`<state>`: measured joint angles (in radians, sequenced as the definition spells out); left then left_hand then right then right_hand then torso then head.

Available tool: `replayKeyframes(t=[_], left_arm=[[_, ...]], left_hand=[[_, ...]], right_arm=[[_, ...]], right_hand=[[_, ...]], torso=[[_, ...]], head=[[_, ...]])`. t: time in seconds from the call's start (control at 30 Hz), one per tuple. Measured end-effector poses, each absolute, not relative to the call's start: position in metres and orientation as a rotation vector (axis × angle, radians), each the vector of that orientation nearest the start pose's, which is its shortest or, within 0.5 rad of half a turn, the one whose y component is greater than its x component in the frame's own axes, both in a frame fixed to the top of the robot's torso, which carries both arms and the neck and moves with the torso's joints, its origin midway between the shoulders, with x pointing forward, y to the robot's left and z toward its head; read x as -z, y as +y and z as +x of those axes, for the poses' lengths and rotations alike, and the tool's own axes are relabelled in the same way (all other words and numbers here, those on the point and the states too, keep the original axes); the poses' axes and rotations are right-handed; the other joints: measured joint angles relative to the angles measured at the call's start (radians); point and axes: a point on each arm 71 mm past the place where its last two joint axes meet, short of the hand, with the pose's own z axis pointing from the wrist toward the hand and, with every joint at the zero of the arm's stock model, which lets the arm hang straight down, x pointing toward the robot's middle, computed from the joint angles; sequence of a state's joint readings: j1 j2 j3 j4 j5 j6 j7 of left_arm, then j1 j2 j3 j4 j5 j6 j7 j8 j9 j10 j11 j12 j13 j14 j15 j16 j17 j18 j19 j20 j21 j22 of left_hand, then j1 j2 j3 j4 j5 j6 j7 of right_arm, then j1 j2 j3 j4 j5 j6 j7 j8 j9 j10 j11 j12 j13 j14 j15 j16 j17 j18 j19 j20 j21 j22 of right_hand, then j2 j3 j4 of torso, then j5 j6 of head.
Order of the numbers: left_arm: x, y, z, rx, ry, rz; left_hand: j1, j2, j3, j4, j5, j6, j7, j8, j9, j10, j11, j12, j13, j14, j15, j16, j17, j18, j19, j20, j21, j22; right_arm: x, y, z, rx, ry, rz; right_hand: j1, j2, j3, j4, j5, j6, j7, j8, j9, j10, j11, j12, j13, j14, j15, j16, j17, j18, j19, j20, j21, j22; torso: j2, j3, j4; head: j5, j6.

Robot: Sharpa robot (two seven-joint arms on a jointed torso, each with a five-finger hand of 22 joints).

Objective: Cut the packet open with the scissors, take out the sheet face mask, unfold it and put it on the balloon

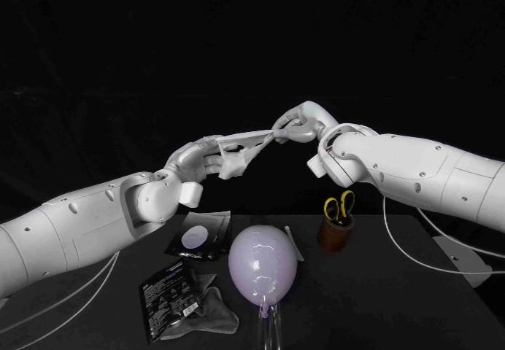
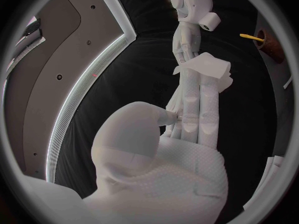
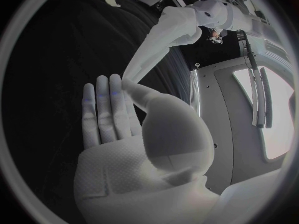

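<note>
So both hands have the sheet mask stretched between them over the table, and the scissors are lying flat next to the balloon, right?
Not quite. The left hand and right hand do hold the sheet mask stretched between them, but the scissors stand handles-up in the brown cup beside the balloon, as the head view shows.

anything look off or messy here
A crumpled grey sheet lies loose against the nearer black packet, left of the balloon. The scissors stand neatly in their cup, and the left hand and right hand hold the mask aloft.
</note>
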<state>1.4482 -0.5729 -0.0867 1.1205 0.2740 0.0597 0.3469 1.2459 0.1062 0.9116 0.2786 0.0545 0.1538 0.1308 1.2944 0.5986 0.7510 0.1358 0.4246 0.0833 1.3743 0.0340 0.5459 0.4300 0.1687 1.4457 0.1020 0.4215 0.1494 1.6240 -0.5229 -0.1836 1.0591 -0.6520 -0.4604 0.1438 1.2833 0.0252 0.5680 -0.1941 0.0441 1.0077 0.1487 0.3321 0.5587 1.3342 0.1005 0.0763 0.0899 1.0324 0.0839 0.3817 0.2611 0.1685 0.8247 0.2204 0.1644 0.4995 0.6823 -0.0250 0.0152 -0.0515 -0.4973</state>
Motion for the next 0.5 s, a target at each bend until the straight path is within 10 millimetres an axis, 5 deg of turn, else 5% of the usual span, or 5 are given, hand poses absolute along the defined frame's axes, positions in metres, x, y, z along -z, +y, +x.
replayKeyframes(t=[0.27,0.5], left_arm=[[0.078,0.174,0.582,1.904,1.348,-1.087],[0.077,0.174,0.582,1.906,1.352,-1.078]], left_hand=[[0.008,-0.008,-0.012,-0.001,0.001,0.010,-0.004,-0.010,-0.016,0.005,-0.005,0.005,-0.001,0.012,-0.005,0.036,0.029,-0.001,0.009,-0.009,0.028,0.018],[0.008,-0.008,-0.021,-0.002,-0.002,0.016,-0.005,-0.019,-0.029,0.009,-0.009,0.009,-0.002,0.016,-0.009,0.074,0.056,-0.007,0.018,-0.011,0.144,0.146]], right_arm=[[-0.007,-0.181,0.603,-0.906,1.227,0.277],[-0.019,-0.182,0.607,-0.863,1.183,0.199]], right_hand=[[0.000,0.000,0.000,0.000,0.000,0.003,0.003,0.001,-0.001,0.000,0.000,0.000,0.000,0.000,0.000,0.000,0.001,0.000,0.000,0.000,0.000,0.001],[0.005,-0.003,0.000,0.000,-0.002,0.002,0.003,0.000,-0.002,0.004,-0.004,0.000,0.001,0.000,0.000,0.000,0.001,-0.007,0.000,0.000,0.004,0.003]], torso=[[0.000,0.0001,0.0002],[0.000,-0.0010,0.0011]], head=[[-0.001,-0.002],[-0.003,-0.005]])
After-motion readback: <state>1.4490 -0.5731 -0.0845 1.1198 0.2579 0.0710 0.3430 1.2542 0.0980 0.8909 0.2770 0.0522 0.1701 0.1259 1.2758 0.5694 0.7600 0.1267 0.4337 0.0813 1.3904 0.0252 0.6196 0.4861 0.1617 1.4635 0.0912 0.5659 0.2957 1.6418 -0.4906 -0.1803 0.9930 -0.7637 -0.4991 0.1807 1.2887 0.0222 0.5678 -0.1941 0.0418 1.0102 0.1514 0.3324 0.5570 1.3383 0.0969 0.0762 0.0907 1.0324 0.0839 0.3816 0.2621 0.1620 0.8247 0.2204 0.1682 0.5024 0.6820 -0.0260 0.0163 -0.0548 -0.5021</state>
